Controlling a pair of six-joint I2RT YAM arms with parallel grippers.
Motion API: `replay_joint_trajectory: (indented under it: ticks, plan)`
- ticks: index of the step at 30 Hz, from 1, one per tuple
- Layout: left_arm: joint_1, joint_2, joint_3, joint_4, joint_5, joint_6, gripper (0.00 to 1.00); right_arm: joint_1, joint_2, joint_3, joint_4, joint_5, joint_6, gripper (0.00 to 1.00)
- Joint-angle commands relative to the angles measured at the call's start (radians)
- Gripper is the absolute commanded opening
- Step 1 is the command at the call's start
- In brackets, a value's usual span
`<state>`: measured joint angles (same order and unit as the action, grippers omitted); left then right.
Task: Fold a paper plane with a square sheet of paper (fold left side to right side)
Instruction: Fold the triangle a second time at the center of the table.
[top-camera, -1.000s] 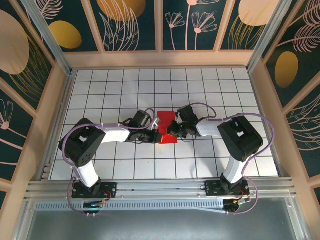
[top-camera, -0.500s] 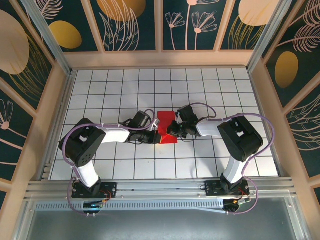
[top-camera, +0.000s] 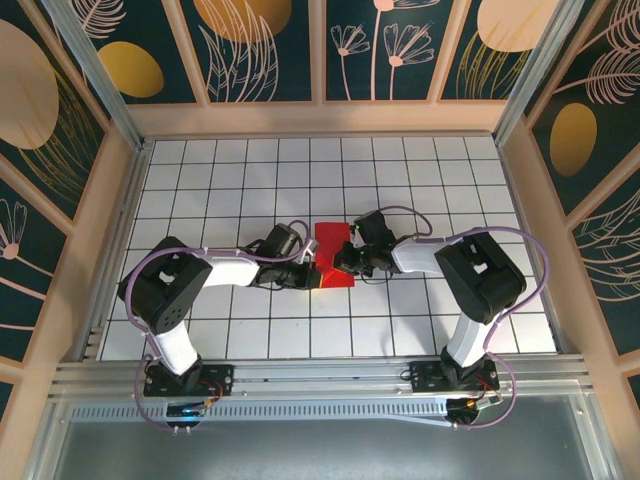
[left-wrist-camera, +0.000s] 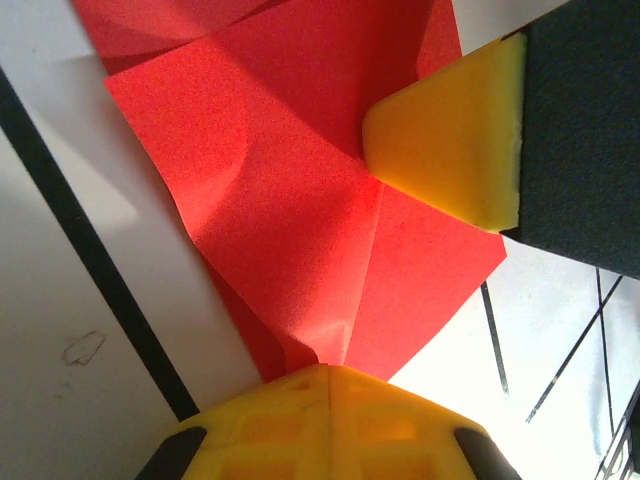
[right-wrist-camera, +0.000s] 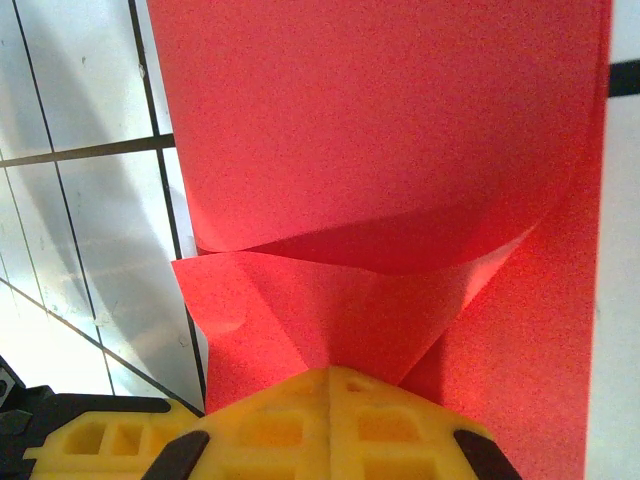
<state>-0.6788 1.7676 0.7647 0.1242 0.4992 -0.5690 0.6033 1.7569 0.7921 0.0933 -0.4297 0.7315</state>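
The square sheet of paper (top-camera: 333, 241) is bright red, partly folded and creased, near the middle of the white grid table. My left gripper (top-camera: 313, 270) comes in from the left and is shut on its near-left edge. In the left wrist view the paper (left-wrist-camera: 290, 190) rises in a crease out of the pinched yellow fingertips (left-wrist-camera: 335, 368). My right gripper (top-camera: 346, 262) reaches in from the right and is shut on the sheet's right side. In the right wrist view a curled layer of paper (right-wrist-camera: 380, 130) bulges above the closed gripper (right-wrist-camera: 330, 371).
The right arm's yellow finger (left-wrist-camera: 450, 140) presses on the paper close to my left gripper. A left-gripper finger (right-wrist-camera: 100, 445) sits at the lower left of the right wrist view. White grid table (top-camera: 450, 180) spreads on all sides, bounded by raised wooden walls (top-camera: 320, 118).
The left gripper has hardly moved at the paper's edge. The right gripper has kept its place and its hold.
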Motion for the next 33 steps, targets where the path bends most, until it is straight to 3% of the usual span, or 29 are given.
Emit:
replay_joint_trajectory:
  ticks: [1,7,15,33]
  plan:
    - [0.005,0.022,-0.023,-0.03,-0.049,0.024,0.0,0.016,-0.005,0.022,-0.081,0.019,-0.026,0.0]
    - [-0.005,0.028,-0.025,-0.06,-0.108,0.045,0.0,0.014,-0.11,0.051,-0.098,0.075,-0.043,0.0]
    - [-0.021,0.038,-0.02,-0.075,-0.14,0.054,0.0,0.056,-0.181,-0.061,0.027,0.104,0.001,0.0]
    - [-0.036,0.048,-0.005,-0.103,-0.166,0.062,0.0,0.112,-0.066,-0.05,0.134,0.12,0.037,0.0]
